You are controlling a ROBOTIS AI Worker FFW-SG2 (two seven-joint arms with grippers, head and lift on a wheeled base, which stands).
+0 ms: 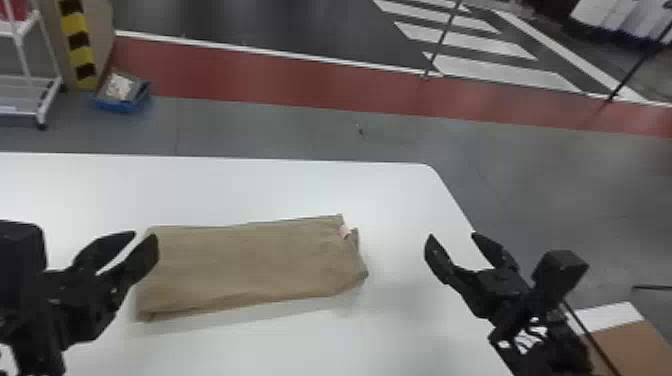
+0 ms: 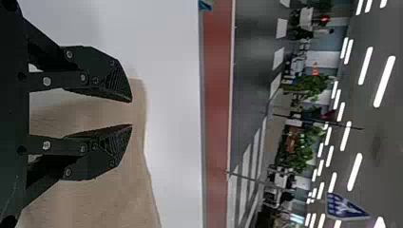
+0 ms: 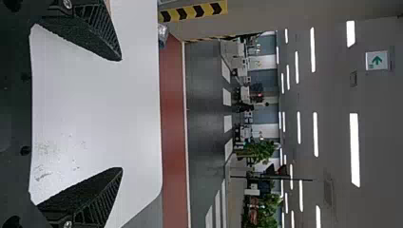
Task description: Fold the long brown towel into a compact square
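The brown towel [image 1: 250, 265] lies flat on the white table [image 1: 225, 190], in a long band running from beside the left gripper [image 1: 144, 236] toward the right gripper [image 1: 452, 235] and stopping short of it. The left gripper's 2 fingers are apart with nothing between them, and in the head view their tips overlap the towel's near end. The right gripper's 2 fingers stand wider apart, also empty, over bare table beyond the towel's other end. At that end, on the side facing the right gripper, a small pale tag [image 1: 345, 231] shows, and the edge is uneven, with a corner poking out.

The step in hand looks to be the changeover from narrowing the towel to shortening it: the shape is a strip, so at least 1 crosswise fold seems left before it is a square. The next move probably calls for 1 gripper to come down on its own end of the strip, close on every layer and carry that end toward the other gripper. If the right gripper does this, it must first travel toward the left gripper; a shallow pinch there could leave the loose corner behind.
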